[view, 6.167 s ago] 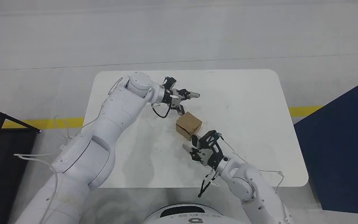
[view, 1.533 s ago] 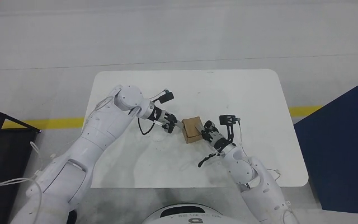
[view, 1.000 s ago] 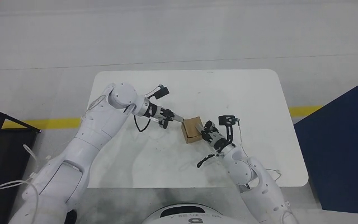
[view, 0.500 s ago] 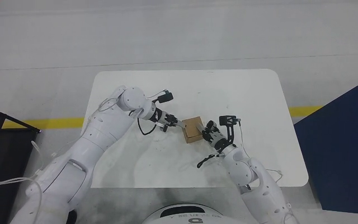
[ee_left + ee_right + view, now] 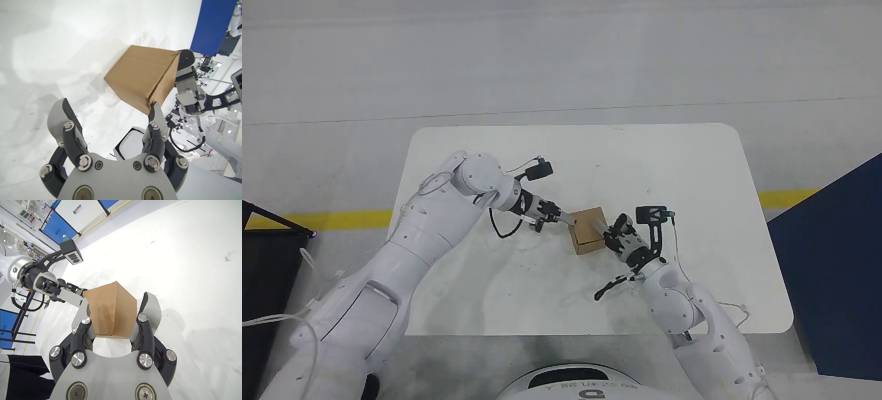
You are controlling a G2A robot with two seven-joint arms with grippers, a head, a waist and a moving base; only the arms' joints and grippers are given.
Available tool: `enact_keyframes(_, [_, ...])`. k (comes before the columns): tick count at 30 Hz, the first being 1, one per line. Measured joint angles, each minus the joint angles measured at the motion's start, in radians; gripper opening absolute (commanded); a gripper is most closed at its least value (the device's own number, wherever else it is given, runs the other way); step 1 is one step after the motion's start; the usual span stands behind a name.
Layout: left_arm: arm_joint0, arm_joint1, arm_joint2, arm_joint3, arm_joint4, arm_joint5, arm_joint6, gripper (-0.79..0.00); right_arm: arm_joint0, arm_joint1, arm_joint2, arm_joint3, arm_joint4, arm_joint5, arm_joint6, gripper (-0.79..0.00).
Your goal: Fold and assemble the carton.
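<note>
A small brown carton (image 5: 588, 228) with its flaps closed stands near the middle of the white table (image 5: 692, 170). My right gripper (image 5: 615, 237) is around it from the near right; in the right wrist view its fingers (image 5: 149, 308) sit on both sides of the carton (image 5: 105, 302), part open and not shut on it. My left gripper (image 5: 555, 216) is at the carton's left side and is open. In the left wrist view one fingertip (image 5: 154, 110) touches the lower corner of the carton (image 5: 141, 75), while the other fingertip (image 5: 70, 111) stands free over the table.
The table has bare room on all sides of the carton. A dark blue panel (image 5: 837, 270) stands off the table's right edge. A black frame (image 5: 262, 225) is on the floor at the far left.
Over six seconds both grippers have closed in on the carton, which shifted a little to the right. In the last half second the left gripper edged up to its corner.
</note>
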Motion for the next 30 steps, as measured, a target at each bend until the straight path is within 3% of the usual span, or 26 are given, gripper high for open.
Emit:
enact_keyframes(13, [0.019, 0.029, -0.076, -0.005, -0.036, -0.04, -0.008, 0.0, -0.014, 0.002, 0.012, -0.047, -0.024, 0.026, -0.02, -0.234])
enact_keyframes(14, [0.022, 0.032, -0.086, -0.004, -0.049, -0.043, -0.009, 0.0, -0.018, 0.003, 0.013, -0.054, -0.028, 0.025, -0.025, -0.265])
enact_keyframes(16, [0.029, 0.039, -0.112, 0.002, -0.084, -0.051, -0.015, 0.0, -0.026, 0.004, 0.016, -0.067, -0.035, 0.022, -0.031, -0.413])
enact_keyframes(17, [0.033, 0.041, -0.123, 0.006, -0.102, -0.056, -0.019, 0.0, -0.029, 0.004, 0.017, -0.073, -0.037, 0.021, -0.034, -0.548])
enact_keyframes(18, [0.038, 0.044, -0.136, 0.01, -0.126, -0.062, -0.025, 0.0, -0.032, 0.005, 0.018, -0.078, -0.039, 0.019, -0.039, -0.736])
enact_keyframes(19, [0.046, 0.047, -0.155, 0.018, -0.165, -0.073, -0.035, 0.0, -0.037, 0.005, 0.019, -0.087, -0.041, 0.016, -0.049, -0.785])
enact_keyframes(24, [0.078, 0.052, -0.216, 0.064, -0.362, -0.109, -0.121, 0.0, -0.073, 0.007, 0.031, -0.115, -0.046, 0.01, -0.083, -0.785])
enact_keyframes(30, [0.075, 0.035, -0.192, 0.135, -0.441, -0.137, -0.16, 0.0, -0.098, 0.009, 0.043, -0.114, -0.035, 0.017, -0.071, -0.785])
